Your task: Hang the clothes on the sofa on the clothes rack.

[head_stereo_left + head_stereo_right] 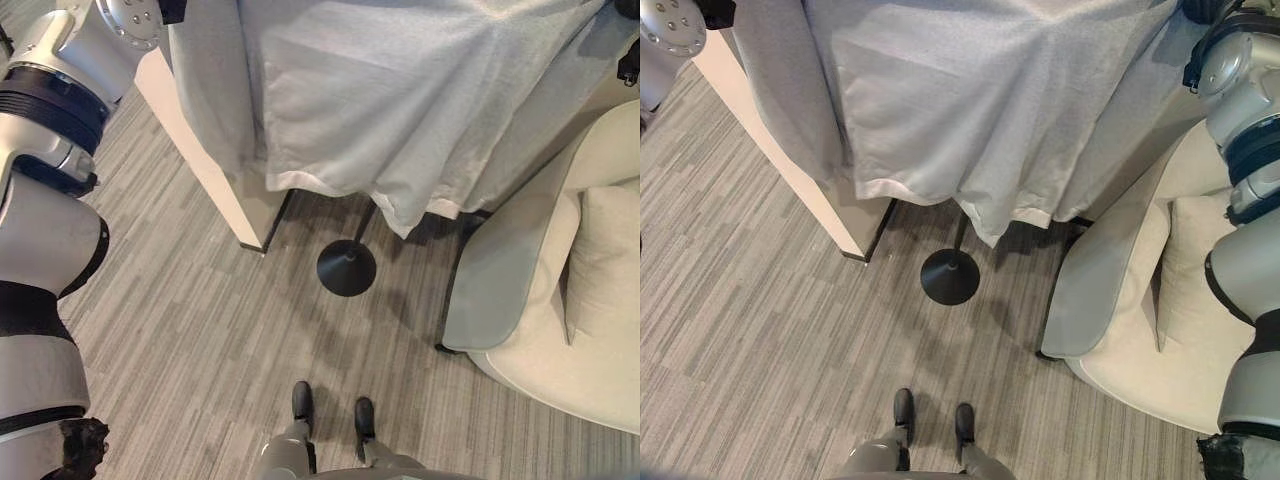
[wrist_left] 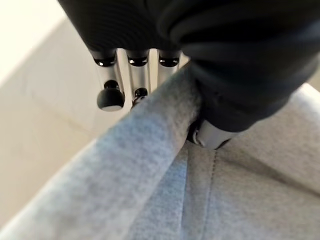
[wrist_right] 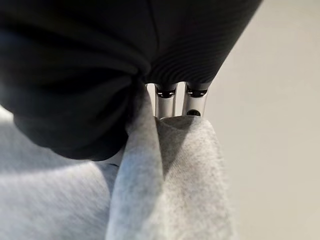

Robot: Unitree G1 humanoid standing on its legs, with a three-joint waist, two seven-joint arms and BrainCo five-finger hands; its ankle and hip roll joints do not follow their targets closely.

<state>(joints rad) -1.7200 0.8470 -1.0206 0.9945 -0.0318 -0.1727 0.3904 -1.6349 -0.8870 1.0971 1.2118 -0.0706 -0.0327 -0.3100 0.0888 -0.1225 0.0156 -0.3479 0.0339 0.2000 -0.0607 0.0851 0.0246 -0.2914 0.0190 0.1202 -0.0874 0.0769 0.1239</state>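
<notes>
Your left hand [image 2: 150, 75] and right hand [image 3: 175, 97] each curl their fingers around a fold of the grey garment [image 1: 400, 110]. It hangs spread above the rack's round black base [image 1: 346, 267], beside the sofa [image 1: 560, 300].

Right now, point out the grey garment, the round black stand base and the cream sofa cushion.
Grey fabric garment [image 1: 400, 110]: left eye view, middle of the hanging cloth.
Round black stand base [image 1: 346, 268]: left eye view, centre of the disc.
Cream sofa cushion [image 1: 605, 260]: left eye view, its front face.

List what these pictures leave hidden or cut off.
- Rack's upper part: in the eye views the grey garment covers it; only the black round base and a bit of pole show.
- Left hand and right hand: fingertips buried in cloth folds in the wrist views.
- Sofa: cut by the frame edge.
</notes>
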